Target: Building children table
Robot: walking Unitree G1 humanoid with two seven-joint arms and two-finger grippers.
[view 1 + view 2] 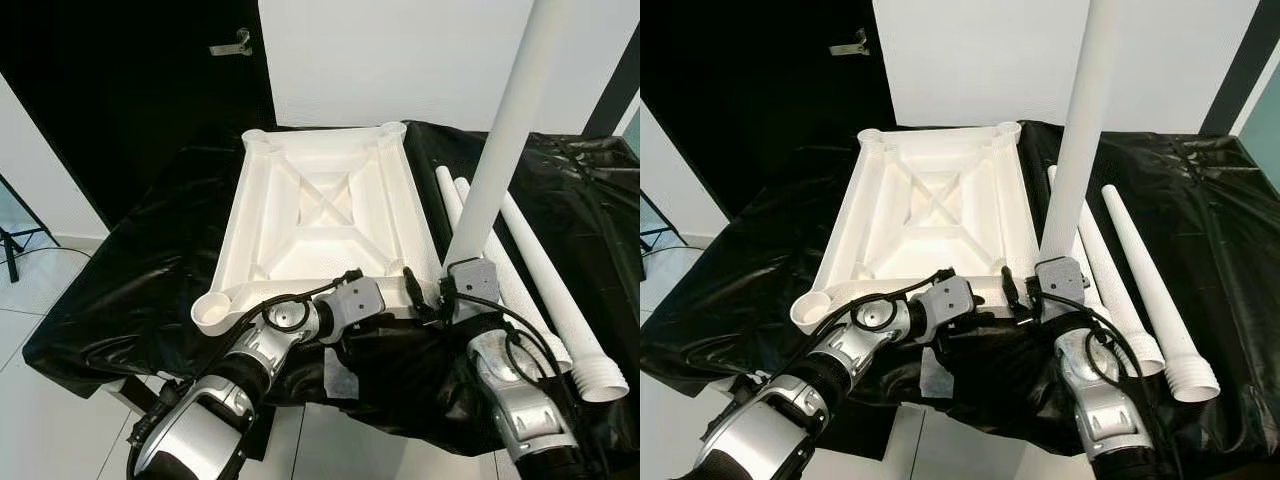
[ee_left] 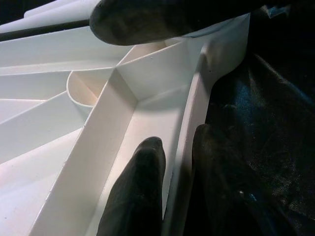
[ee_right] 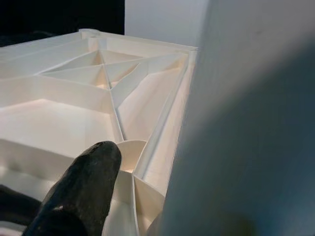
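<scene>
At the centre of the frame the upturned white tabletop (image 1: 320, 215) is lying on black sheeting (image 1: 130, 270), the left gripper (image 1: 385, 318) pinching its near rim while the right gripper (image 1: 440, 295) is clasping an upright white leg (image 1: 505, 130) at the lower-right corner socket, two spare legs (image 1: 540, 270) lying at right.

No writing, label, brand mark, number or sign can be read anywhere in these pictures
</scene>
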